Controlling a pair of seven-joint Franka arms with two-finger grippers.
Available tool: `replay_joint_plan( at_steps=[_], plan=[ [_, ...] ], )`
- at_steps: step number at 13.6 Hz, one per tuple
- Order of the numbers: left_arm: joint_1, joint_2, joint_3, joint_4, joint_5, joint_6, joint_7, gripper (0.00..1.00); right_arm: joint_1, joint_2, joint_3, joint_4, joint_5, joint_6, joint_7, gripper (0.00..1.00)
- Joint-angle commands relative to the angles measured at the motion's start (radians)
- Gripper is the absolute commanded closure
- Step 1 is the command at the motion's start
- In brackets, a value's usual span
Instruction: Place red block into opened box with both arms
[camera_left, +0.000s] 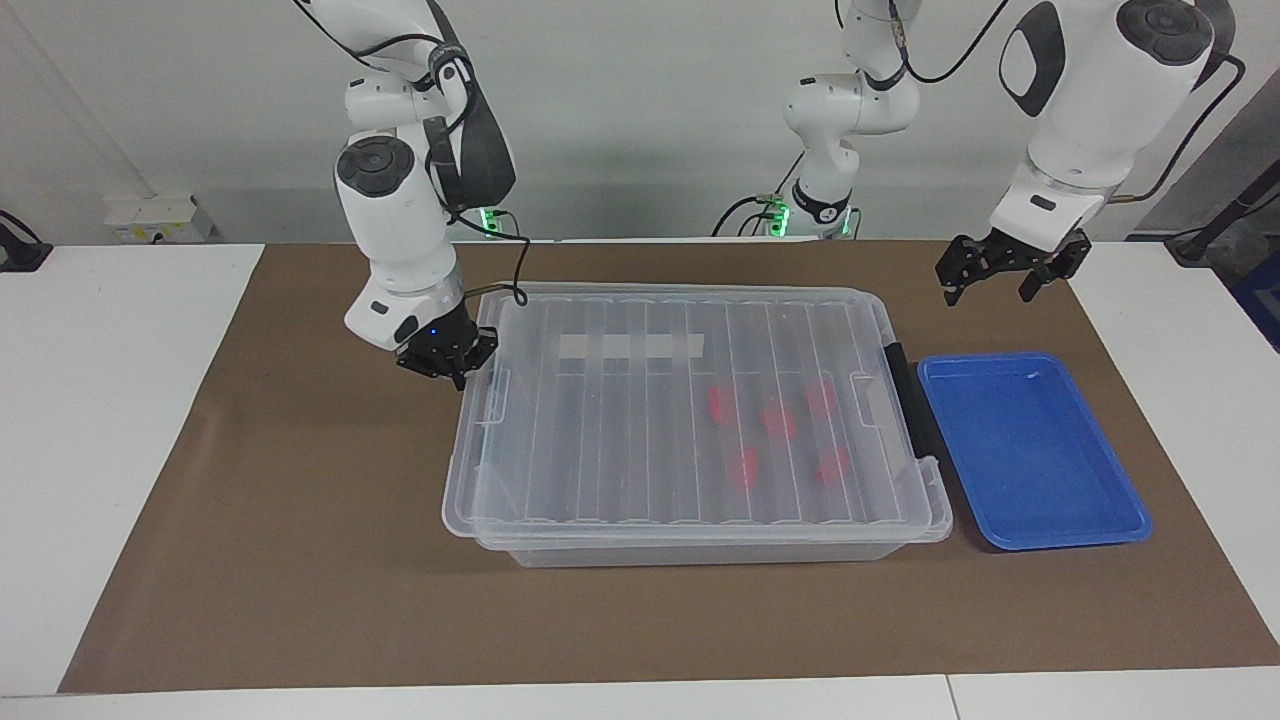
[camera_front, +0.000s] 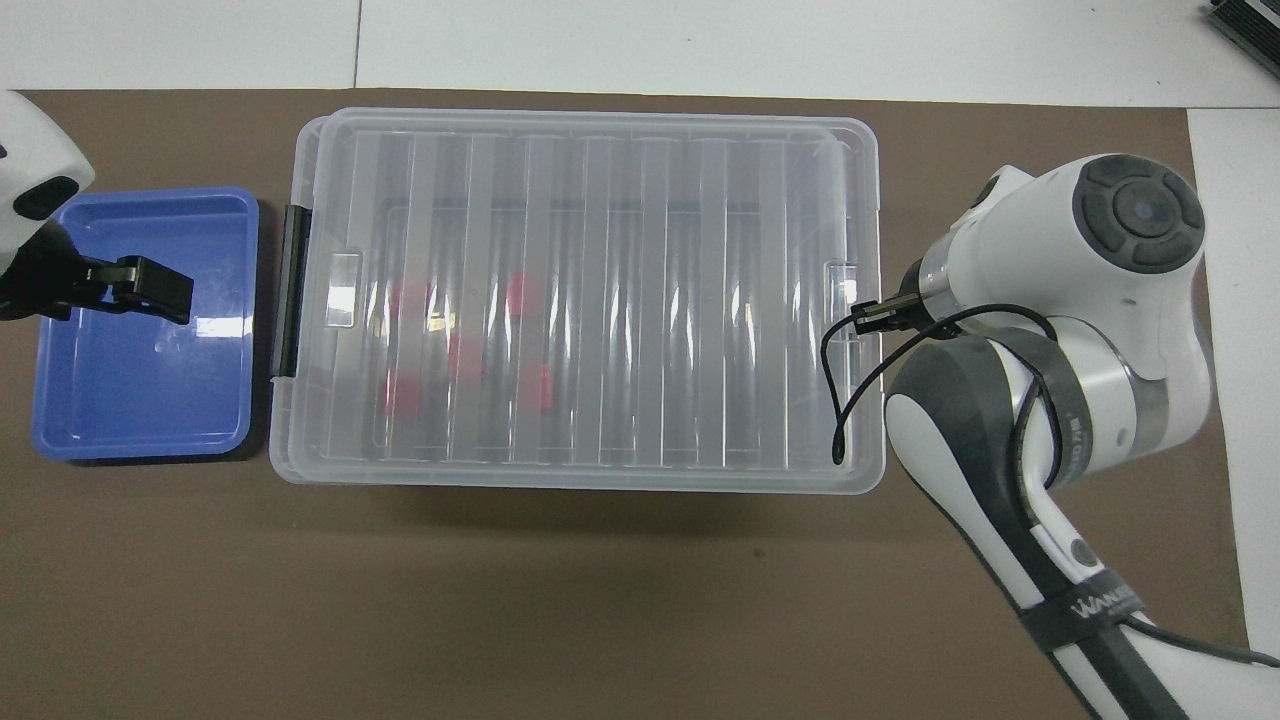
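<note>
A clear lid (camera_left: 690, 400) lay square over the box (camera_left: 700, 548) in the middle of the brown mat (camera_left: 250, 560), with five red blocks (camera_left: 778, 422) showing dimly through it on the box floor, at the end with the black handle (camera_left: 908, 400). The right gripper (camera_left: 452, 372), its fingertips pressed together, sat against the lid's edge at the right arm's end of the table, by the small tab there; whether it pinched that edge or only pushed on it could not be told. The left gripper (camera_left: 1008, 272), jaws spread and carrying nothing, hung in the air near the blue tray (camera_left: 1035, 455), which sat bare at the left arm's end of the mat, just beside the handle. With every block inside, the step in hand looked to be seating the lid. Doing it well likely meant keeping the push level and along the box's long side, so the lid's rim met the box all round without riding up at one corner, then easing the gripper away without dragging the lid.
</note>
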Motion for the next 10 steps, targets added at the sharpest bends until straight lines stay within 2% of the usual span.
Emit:
replay_joint_plan(
  at_steps=[1, 10],
  plan=[
    [0.013, -0.031, 0.020, -0.012, -0.025, -0.047, 0.012, 0.00, -0.002, -0.014, 0.002, -0.015, 0.025, 0.002, -0.064, 1.00],
    [0.005, -0.053, 0.011, -0.026, -0.025, -0.014, 0.003, 0.00, 0.013, -0.014, 0.003, -0.015, 0.042, 0.005, -0.070, 1.00]
  ],
)
